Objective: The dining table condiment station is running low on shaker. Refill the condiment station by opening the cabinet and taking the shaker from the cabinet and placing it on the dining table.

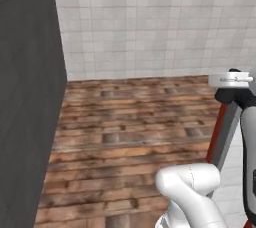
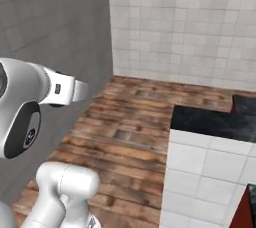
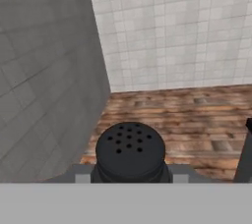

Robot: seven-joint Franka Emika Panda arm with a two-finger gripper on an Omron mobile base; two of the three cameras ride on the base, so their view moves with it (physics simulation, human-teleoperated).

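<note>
The gripper (image 3: 130,176) is clamped on the shaker (image 3: 130,152), whose black domed, perforated cap rises between the fingers at the bottom of the hand view. Ahead of the gripper lies open wooden floor (image 3: 187,115), bounded by a white tiled wall (image 3: 177,31) straight ahead and a grey wall (image 3: 44,70) close on its left. To the gripper's right, in the right base view, a black marble top (image 2: 210,122) sits on a white tiled block, its near corner projecting toward the floor space.
</note>
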